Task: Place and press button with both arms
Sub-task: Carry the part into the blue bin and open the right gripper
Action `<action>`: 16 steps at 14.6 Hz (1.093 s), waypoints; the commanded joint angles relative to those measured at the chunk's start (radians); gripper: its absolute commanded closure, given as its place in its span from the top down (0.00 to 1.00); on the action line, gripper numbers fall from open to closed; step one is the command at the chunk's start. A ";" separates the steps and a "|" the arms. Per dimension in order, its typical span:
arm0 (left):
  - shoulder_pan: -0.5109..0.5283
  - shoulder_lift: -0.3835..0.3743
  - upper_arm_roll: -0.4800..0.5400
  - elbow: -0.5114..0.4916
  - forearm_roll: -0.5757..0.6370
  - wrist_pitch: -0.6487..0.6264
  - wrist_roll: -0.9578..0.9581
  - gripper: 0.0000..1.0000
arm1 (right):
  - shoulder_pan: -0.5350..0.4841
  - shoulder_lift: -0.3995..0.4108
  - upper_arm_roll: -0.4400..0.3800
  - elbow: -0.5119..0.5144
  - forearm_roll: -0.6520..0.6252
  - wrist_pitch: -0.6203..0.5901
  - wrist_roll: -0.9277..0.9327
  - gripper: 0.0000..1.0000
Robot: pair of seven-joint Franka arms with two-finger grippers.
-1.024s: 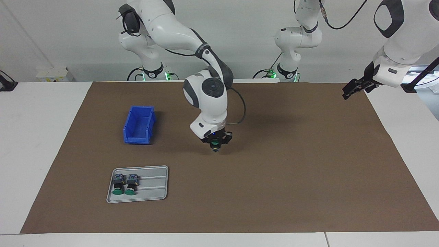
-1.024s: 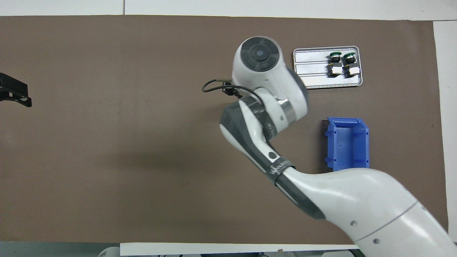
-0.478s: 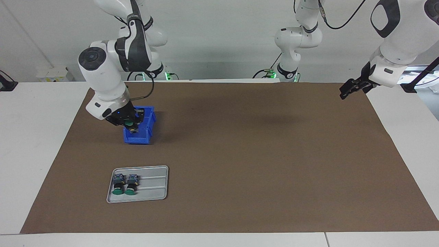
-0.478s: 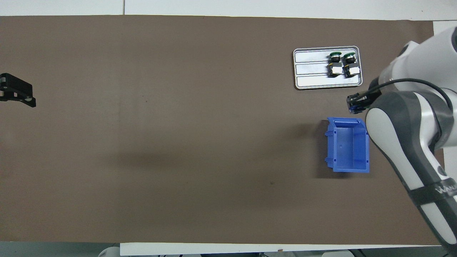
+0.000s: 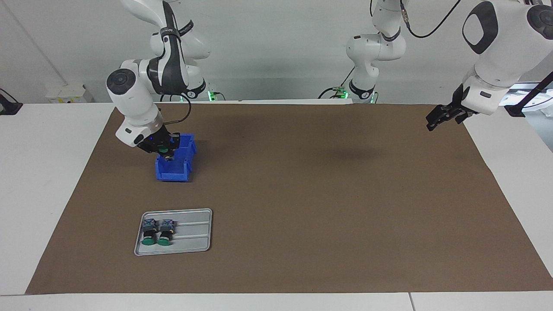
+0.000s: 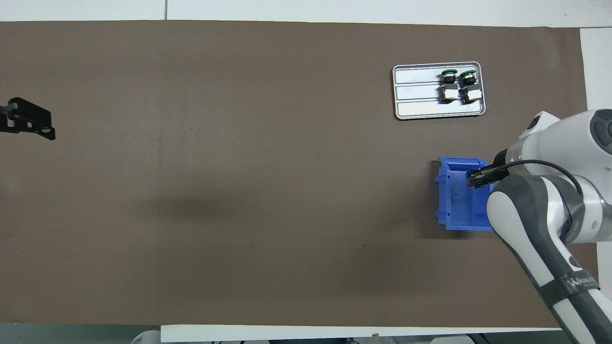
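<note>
Right gripper: closed on the button, green cap showing between the fingers, poised over the open top of the blue bin. Carried there within the last second from over the middle of the mat; half a second ago still at the bin's outer edge, now squarely above its cavity. Judged: transport complete, release into the bin the step in hand, pressing not yet begun.

Left gripper: waiting in the air over the corner of the mat at the left arm's end; edged slightly inward since a second ago. Fingers' state not readable, nothing seen held.

Button: small, round flat green cap, dark collar, pale block below; hard plastic by appearance.

Bin: rigid moulded blue plastic, rectangular, open-topped, ribbed walls, lower lip at one short end; nothing seen in the visible part of its interior.

Tray: shallow grey metal, rounded corners, raised ridges along its floor; farther from the robots than the bin. Two spare buttons lying on their sides in it, side by side, unmoved.

Mat: matte brown sheet, flat, laid over a white table.
</note>
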 commanded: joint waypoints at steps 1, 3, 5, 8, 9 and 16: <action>0.000 -0.034 0.000 -0.041 -0.013 0.025 0.027 1.00 | 0.000 -0.015 0.005 -0.061 0.018 0.059 -0.007 0.02; 0.008 -0.032 0.002 -0.038 -0.042 0.016 0.031 1.00 | 0.001 -0.004 0.005 -0.092 0.017 0.095 -0.012 0.03; 0.007 -0.032 0.002 -0.040 -0.042 0.013 0.031 1.00 | -0.001 -0.006 0.005 -0.103 0.018 0.104 -0.015 0.03; -0.001 -0.032 0.002 -0.035 -0.042 0.010 0.034 1.00 | 0.000 -0.001 0.005 -0.111 0.018 0.118 -0.013 0.10; -0.001 -0.034 0.002 -0.040 -0.042 0.008 0.038 1.00 | 0.002 0.001 0.005 -0.114 0.017 0.124 -0.010 0.13; -0.004 -0.035 0.002 -0.041 -0.042 0.005 0.041 1.00 | 0.039 0.005 0.009 -0.080 0.017 0.093 -0.001 0.48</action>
